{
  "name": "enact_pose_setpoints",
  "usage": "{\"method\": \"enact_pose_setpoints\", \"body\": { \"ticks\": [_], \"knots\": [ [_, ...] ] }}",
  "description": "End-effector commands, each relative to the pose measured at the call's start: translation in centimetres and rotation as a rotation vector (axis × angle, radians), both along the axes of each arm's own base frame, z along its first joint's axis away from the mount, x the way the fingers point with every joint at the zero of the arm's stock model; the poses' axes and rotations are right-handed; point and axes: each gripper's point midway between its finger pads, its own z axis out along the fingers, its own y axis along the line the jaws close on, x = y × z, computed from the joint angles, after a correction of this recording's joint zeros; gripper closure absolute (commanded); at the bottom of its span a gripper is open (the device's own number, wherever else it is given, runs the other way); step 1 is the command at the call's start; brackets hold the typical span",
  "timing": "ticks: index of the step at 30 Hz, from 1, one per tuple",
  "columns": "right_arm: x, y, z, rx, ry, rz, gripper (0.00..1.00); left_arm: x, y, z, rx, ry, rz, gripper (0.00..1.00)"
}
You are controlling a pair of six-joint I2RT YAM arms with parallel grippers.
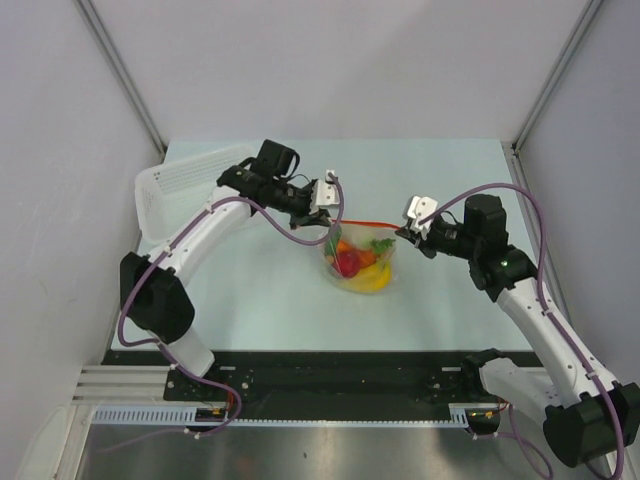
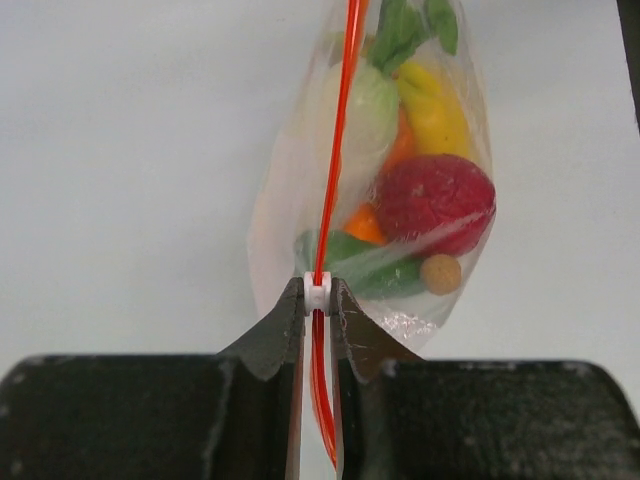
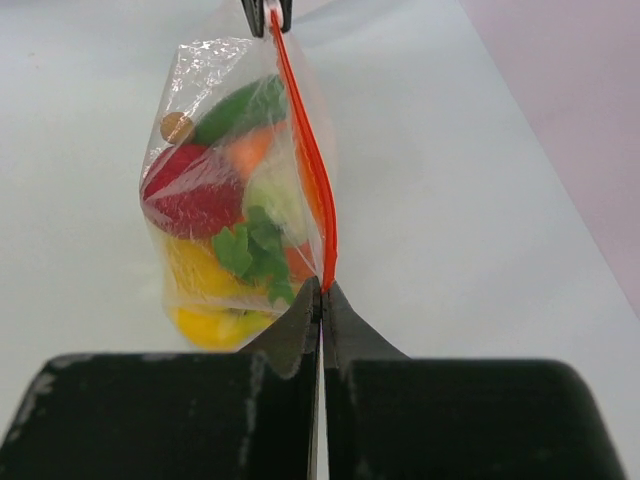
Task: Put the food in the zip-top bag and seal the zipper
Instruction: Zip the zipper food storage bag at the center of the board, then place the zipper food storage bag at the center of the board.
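While the tray (image 1: 165, 200) sits far left on the table (image 1: 250, 300), the left gripper (image 2: 317, 297) pinches the zipper's (image 2: 340, 150) left end. The bag (image 1: 362, 270), holding the food (image 3: 195, 195), spans mid-table, and the right gripper (image 3: 322, 292) clamps the zipper's right end.

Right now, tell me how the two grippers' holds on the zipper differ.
The left gripper clamps the zipper at its white slider; the right gripper pinches bare strip at the opposite end. The left gripper's jaws stand slightly apart around the slider; the right gripper's are pressed fully together. Both hold the same zipper, stretched straight between them.
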Motion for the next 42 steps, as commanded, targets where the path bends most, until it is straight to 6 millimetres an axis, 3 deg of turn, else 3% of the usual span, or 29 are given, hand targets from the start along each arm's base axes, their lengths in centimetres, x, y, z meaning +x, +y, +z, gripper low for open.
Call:
{"method": "enact_pose_setpoints", "body": {
  "ticks": [1, 12, 22, 25, 29, 31, 32, 35, 37, 39, 42],
  "knots": [
    [0.0, -1.2, 1.1, -0.009, -0.061, -0.03, 1.0, 0.7, 3.1, 0.9, 0.033, -0.069, 0.049, 0.92],
    [0.4, -2.9, 1.1, 0.004, -0.041, -0.115, 1.0, 2.7, 8.8, -0.5, 0.102, -0.055, 0.165, 0.92],
    [1.5, -2.8, 1.5, 0.04, -0.04, -0.147, 1.0, 3.0, 9.0, 0.3, 0.076, -0.062, 0.192, 0.95],
    [3.5, -3.1, 2.0, 0.059, -0.071, -0.197, 1.0, 4.5, 8.3, 1.7, 0.023, -0.075, 0.244, 0.98],
    [7.9, -3.6, 3.1, 0.081, -0.164, -0.279, 1.0, 9.4, 7.3, 5.2, -0.06, -0.134, 0.36, 1.0],
    [10.2, -3.5, 3.1, 0.084, -0.19, -0.301, 1.0, 10.7, 7.0, 6.5, -0.085, -0.131, 0.403, 1.0],
    [11.1, -3.8, 3.5, 0.086, -0.206, -0.321, 1.0, 11.4, 6.8, 8.4, -0.111, -0.163, 0.413, 1.0],
    [13.3, -3.9, 5.1, 0.104, -0.261, -0.329, 1.0, 12.3, 6.4, 9.5, -0.136, -0.167, 0.423, 0.99],
    [13.8, -3.9, 5.2, 0.085, -0.286, -0.315, 1.0, 12.1, 6.3, 9.2, -0.132, -0.164, 0.414, 0.99],
    [13.8, -3.2, 3.1, 0.047, -0.244, -0.258, 1.0, 11.2, 6.1, 7.1, -0.091, -0.144, 0.393, 0.99],
    [12.2, -1.8, -2.3, -0.046, -0.089, -0.154, 1.0, 7.8, 5.5, 2.3, 0.018, -0.109, 0.291, 0.98]
  ]
}}
